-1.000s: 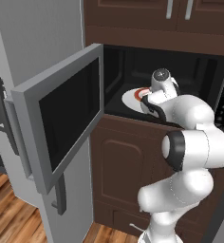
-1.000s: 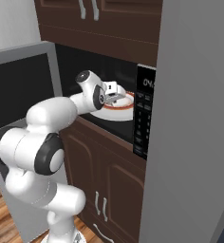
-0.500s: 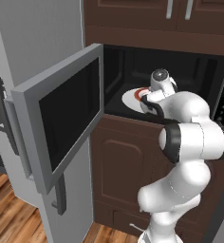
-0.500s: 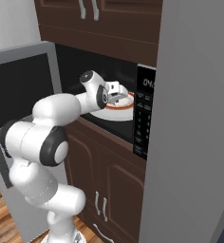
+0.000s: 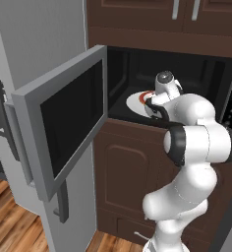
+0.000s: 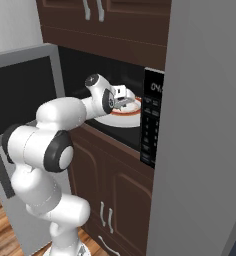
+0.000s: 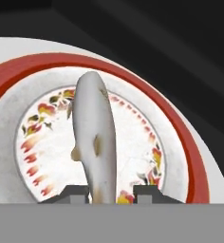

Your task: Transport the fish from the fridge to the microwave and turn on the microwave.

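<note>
Microwave (image 5: 196, 74) open; fish (image 7: 96, 142) over plate (image 7: 180, 156).

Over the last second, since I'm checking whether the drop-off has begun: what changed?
The arm's elbow moved slightly higher. The gripper stayed inside the microwave above the plate, the fish between its tips. The door stayed open.

Left base view: from behind-left, looking forward into the open microwave (image 5: 187, 78).
Right base view: from behind-right, facing the same cavity.
Hand view: very close above the plate (image 7: 190, 166).
Shared: plate inside.
</note>
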Controlling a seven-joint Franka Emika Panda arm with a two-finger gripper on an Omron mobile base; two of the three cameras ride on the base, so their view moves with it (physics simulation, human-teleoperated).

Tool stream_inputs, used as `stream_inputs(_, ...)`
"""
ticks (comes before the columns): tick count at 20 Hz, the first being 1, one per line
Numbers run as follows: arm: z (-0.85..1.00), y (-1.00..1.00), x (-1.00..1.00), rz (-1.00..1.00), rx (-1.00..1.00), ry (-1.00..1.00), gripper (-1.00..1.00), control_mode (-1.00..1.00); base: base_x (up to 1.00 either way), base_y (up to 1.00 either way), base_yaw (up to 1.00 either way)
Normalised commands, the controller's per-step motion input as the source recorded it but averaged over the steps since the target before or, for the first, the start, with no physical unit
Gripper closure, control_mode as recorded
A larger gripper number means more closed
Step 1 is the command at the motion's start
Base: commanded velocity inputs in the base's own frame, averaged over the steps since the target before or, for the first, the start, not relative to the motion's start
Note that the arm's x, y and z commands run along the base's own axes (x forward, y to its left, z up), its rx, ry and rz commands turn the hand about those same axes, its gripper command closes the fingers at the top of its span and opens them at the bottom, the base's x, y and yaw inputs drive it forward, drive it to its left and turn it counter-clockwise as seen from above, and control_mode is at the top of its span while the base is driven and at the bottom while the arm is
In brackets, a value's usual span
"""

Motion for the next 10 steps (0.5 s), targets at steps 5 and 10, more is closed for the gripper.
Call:
stream_inputs(5,0.01,0.0,-0.01,0.0,0.0,-0.1,-1.0,-1.0,0.0,0.0,0.0)
stream_inputs(10,0.36,0.19,-0.45,0.0,0.0,-0.2,-1.0,-1.0,0.0,0.0,0.0)
